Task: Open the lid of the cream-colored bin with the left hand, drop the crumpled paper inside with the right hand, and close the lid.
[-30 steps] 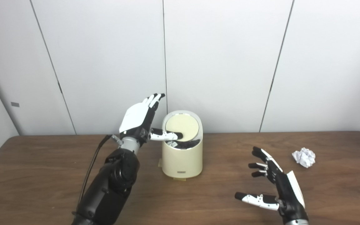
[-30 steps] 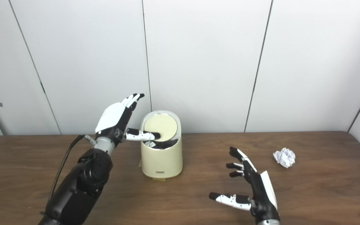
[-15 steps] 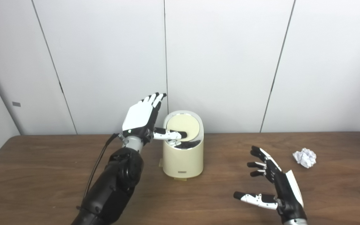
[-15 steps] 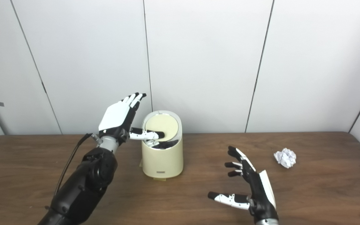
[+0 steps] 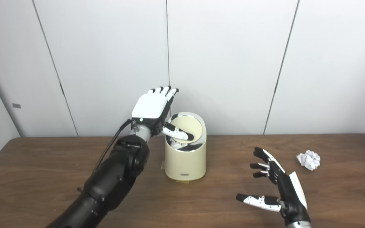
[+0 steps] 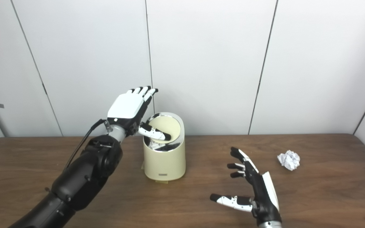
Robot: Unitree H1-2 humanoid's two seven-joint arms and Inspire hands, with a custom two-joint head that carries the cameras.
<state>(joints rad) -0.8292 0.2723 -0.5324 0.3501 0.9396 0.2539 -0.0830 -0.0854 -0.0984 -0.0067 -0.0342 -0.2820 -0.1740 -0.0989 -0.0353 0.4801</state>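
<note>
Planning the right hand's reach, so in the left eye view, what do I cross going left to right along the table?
Left hand → cream-colored bin, its lid tilted under the thumb → right hand, open above the table → crumpled paper.

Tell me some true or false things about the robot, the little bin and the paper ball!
1. The crumpled paper is already inside the cream-colored bin. False: it lies on the table, off to the right of the bin.
2. The left hand has its thumb on the bin's lid, which is pressed down. True.
3. The right hand is holding the paper. False: it is open and empty, apart from the paper.
4. The bin stands near the wall at the back of the table. True.
5. The left hand's fingers are curled into a fist. False: they point toward the wall.
</note>
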